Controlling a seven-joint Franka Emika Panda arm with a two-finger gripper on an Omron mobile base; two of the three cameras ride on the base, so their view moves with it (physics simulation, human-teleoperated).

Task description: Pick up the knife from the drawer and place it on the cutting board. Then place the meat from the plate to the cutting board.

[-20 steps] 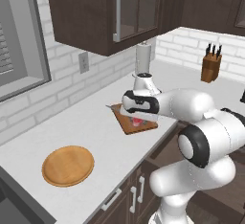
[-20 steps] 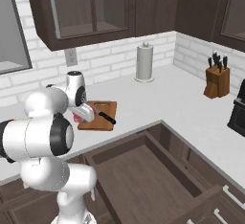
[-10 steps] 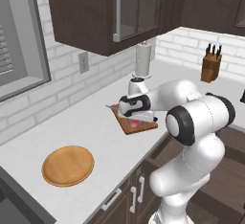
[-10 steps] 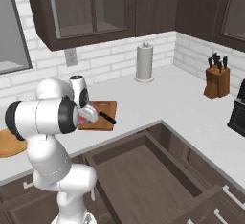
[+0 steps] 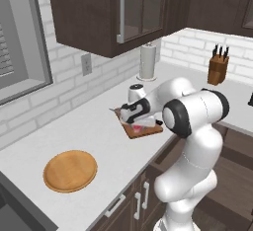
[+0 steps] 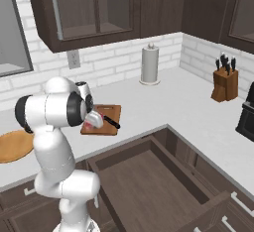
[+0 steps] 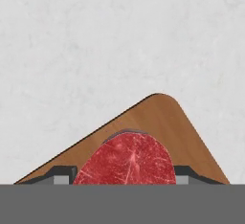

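Note:
The meat [image 7: 127, 161], red with pale marbling, sits between my two fingertips, with my gripper [image 7: 125, 173] shut on it. It hangs low over the brown cutting board [image 7: 162, 117], near one rounded corner. From the base, my gripper [image 5: 137, 120] [image 6: 92, 122] is down at the cutting board [image 5: 148, 131] [image 6: 108, 111], and a little of the meat [image 6: 90, 124] shows below the hand. The knife [image 6: 111, 122] lies across the board, black handle toward the counter edge. Off to the left lies the round plate [image 5: 70, 171] [image 6: 12, 145], bare.
The drawer [image 6: 149, 176] stands open below the counter's front edge. A paper towel roll [image 6: 150, 65] stands at the back wall. A knife block [image 6: 224, 83] is at the far right, with a dark appliance [image 6: 246, 112] beside it.
My hand has dropped a little lower onto the board with the meat. The elbow has risen.

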